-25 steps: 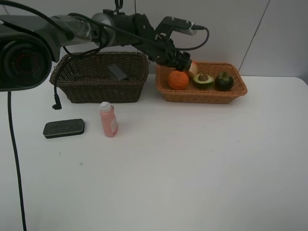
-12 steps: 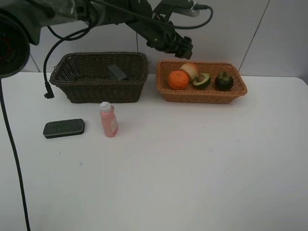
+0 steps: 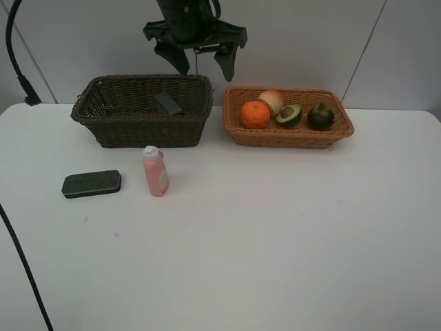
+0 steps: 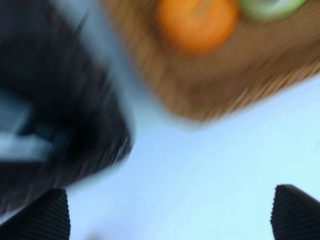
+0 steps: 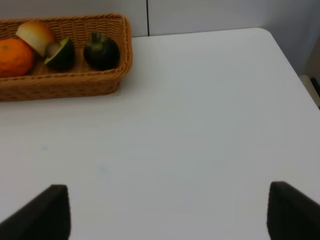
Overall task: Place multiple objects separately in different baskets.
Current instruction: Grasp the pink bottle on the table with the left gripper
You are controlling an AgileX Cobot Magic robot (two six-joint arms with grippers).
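Observation:
The light orange-tan basket [image 3: 289, 138] at the back right holds an orange [image 3: 255, 114], a peach-coloured fruit [image 3: 272, 100], a halved avocado [image 3: 289, 114] and a dark mangosteen [image 3: 320, 116]. A black item [image 3: 167, 103] lies in the dark brown basket [image 3: 141, 132]. On the table in front of that basket are a pink bottle [image 3: 156, 172], standing upright, and a dark eraser block [image 3: 91, 184]. My left gripper [image 3: 204, 63] hangs open and empty above the gap between the baskets. Its blurred wrist view shows the orange [image 4: 197, 22]. My right gripper [image 5: 167, 215] is open over bare table, with the mangosteen [image 5: 101, 50] ahead of it.
A black cable [image 3: 17, 41] hangs at the far left edge. White tabletop [image 3: 275, 234] stretches in front of both baskets. The table's rounded far right corner [image 5: 265, 32] shows in the right wrist view.
My left arm has pulled back from over the light basket and swung left and up, its open jaws now facing down. The dark arm joint at the upper left has left the view.

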